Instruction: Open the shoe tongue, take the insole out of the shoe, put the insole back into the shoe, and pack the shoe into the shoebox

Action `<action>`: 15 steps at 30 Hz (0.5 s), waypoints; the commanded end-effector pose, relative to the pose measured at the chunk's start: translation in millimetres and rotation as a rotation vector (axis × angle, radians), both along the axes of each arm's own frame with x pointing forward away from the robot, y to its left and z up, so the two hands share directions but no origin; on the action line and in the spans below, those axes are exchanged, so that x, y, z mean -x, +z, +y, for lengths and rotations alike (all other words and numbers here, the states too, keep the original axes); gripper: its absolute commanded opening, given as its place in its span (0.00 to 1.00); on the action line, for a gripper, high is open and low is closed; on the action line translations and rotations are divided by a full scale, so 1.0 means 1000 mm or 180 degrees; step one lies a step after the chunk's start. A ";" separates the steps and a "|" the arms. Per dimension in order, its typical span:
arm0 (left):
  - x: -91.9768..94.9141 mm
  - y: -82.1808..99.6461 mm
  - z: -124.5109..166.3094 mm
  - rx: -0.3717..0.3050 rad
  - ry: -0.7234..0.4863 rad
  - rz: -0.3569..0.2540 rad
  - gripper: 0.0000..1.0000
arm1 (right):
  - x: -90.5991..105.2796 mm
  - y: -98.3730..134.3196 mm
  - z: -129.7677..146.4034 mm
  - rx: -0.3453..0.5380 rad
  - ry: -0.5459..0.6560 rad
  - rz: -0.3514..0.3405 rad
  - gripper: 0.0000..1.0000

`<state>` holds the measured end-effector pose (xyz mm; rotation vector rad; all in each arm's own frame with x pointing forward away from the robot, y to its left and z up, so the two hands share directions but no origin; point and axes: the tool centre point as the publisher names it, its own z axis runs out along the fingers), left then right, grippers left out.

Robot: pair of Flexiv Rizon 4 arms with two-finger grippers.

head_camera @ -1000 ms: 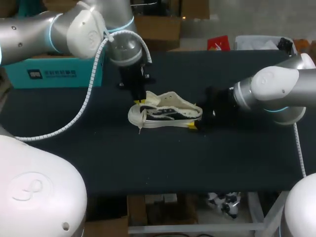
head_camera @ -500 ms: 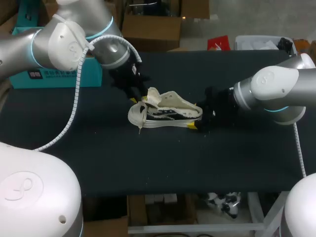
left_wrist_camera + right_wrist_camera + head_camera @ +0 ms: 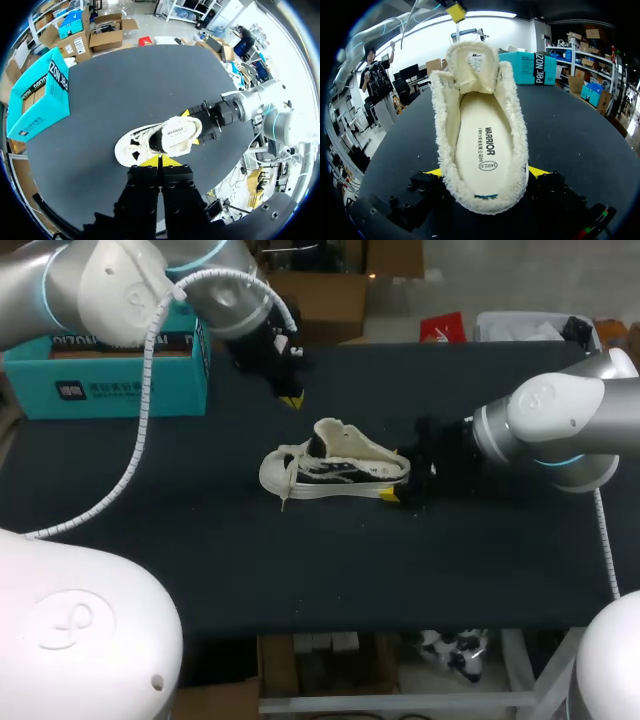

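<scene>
Right jaws grip heel of cream fleece-lined shoe (image 3: 335,462) on black counter (image 3: 300,570); left jaws pressed together, empty.

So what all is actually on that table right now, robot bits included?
table: one, black, under everything.
shoe: one, cream with black side markings, lying near the table's middle.
tongue: one, cream, pulled up and standing open at the shoe's front.
insole: one, cream, lying flat inside the shoe.
shoebox: one, teal, open, at the table's far left.
left gripper: one, black with yellow tips, above the table between shoebox and shoe, fingers together, holding nothing.
right gripper: one, black with yellow tips, at the shoe's heel, one finger on each side, gripping it.
</scene>
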<state>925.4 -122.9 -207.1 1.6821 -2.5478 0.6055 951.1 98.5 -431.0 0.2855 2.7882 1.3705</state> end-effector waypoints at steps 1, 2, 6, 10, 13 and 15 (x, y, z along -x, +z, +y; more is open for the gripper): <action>-0.022 0.003 -0.021 -0.0407 -0.2923 0.0926 0.00 | -0.002 -0.008 0.000 -0.0007 -0.0001 0.0000 0.00; -0.024 0.004 -0.026 -0.0334 -0.3247 0.1000 0.00 | -0.002 -0.008 0.000 -0.0007 -0.0001 0.0000 0.00; -0.044 -0.007 -0.074 -0.1021 -0.2286 0.1263 0.00 | -0.002 -0.008 0.000 -0.0007 -0.0001 0.0000 0.00; -0.044 -0.007 -0.074 -0.1021 -0.2286 0.1263 0.00 | -0.002 -0.008 0.000 -0.0007 -0.0001 0.0000 0.00; -0.044 -0.007 -0.074 -0.1021 -0.2286 0.1263 0.00 | -0.002 -0.008 0.000 -0.0007 -0.0001 0.0000 0.00; -0.044 -0.007 -0.074 -0.1021 -0.2286 0.1263 0.00 | -0.002 -0.008 0.000 -0.0007 -0.0001 0.0000 0.00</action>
